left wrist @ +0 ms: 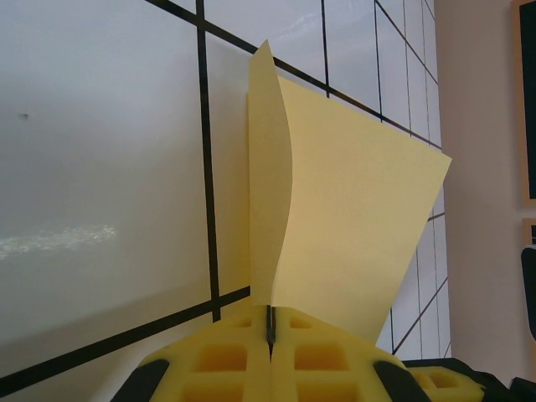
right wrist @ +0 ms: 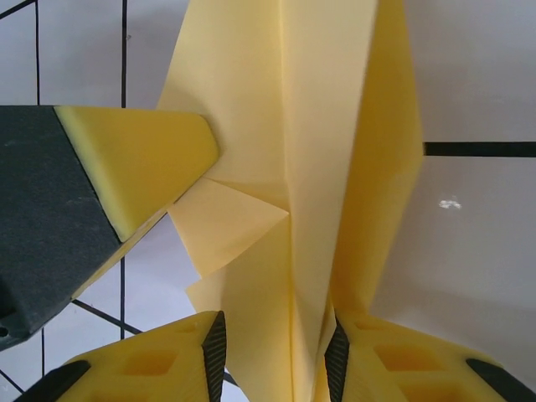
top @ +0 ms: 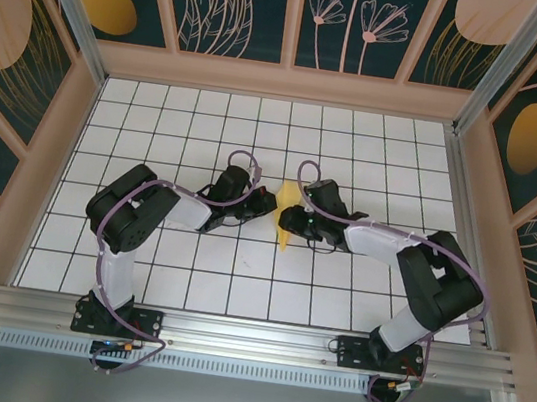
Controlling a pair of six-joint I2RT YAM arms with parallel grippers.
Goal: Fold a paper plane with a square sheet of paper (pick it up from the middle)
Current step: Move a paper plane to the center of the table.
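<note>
From above, both arms reach in to the middle of the white grid table (top: 187, 270), and the left gripper (top: 266, 204) and right gripper (top: 295, 223) meet nose to nose over the yellow paper (top: 284, 236), a small creased wedge whose tips poke out above and below the black fingers. At that distance I can't tell how either pair of fingers stands. The left wrist camera is plainer: the left gripper (left wrist: 270, 331) has its yellow foam pads (left wrist: 218, 360) pressed together on the paper's near edge. The yellow paper (left wrist: 352, 218) rises from the pinch, one thin layer curling upright and a broad flap leaning right over the tiles (left wrist: 100, 167). In the right wrist view, the yellow paper (right wrist: 327, 126) runs up the middle in long lengthwise folds, with a small triangular flap (right wrist: 226, 226) sticking out on its left. The right gripper (right wrist: 276, 352) has a finger on either side of the folds (close against them, though whether they squeeze I cannot tell). The left gripper's yellow-padded finger (right wrist: 138, 167) comes in from the left and touches the paper's edge.
</note>
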